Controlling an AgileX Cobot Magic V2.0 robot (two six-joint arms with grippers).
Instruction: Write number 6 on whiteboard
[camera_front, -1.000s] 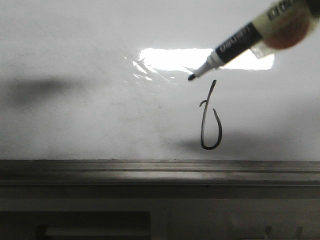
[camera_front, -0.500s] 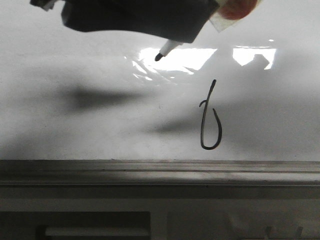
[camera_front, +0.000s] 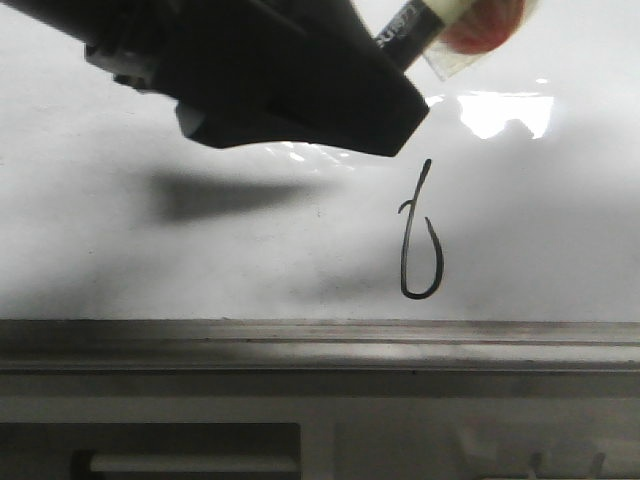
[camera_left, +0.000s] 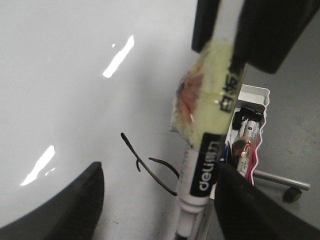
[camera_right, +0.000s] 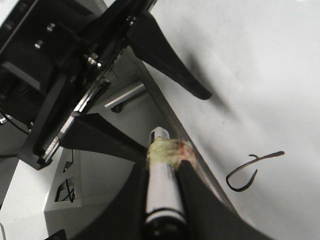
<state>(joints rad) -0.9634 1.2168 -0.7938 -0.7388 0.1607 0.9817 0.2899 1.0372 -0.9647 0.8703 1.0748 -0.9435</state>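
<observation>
The number 6 (camera_front: 421, 236) stands drawn on the whiteboard (camera_front: 200, 260), right of centre and just above the grey bottom rail (camera_front: 320, 345). It is a thin black stroke: a tall slanted stem, a narrow loop at the foot and a small hook on the left side. In the left wrist view the number 6 (camera_left: 148, 165) lies on the board beside the marker, and in the right wrist view it shows (camera_right: 250, 172) apart from both hands.

The right hand (camera_right: 162, 187) is pinched on the marker (camera_right: 161, 192), its two dark fingers pressed against the barrel on either side. A band of yellowish tape with a reddish patch (camera_right: 167, 150) wraps the barrel just beyond the fingers.

The left hand (camera_right: 172, 117) is spread, its two dark fingers well apart with the writing end of the marker near the gap between them; whether it touches the marker cannot be told. In the left wrist view the marker (camera_left: 207, 150) runs between the spread fingers (camera_left: 75, 205), its label reading "deli". In the front view a dark hand (camera_front: 290, 85) fills the upper left, above the number, with the marker's taped end (camera_front: 460, 25) at the top right.

Beyond the board's edge, a white tray (camera_left: 250, 132) holds pens.
</observation>
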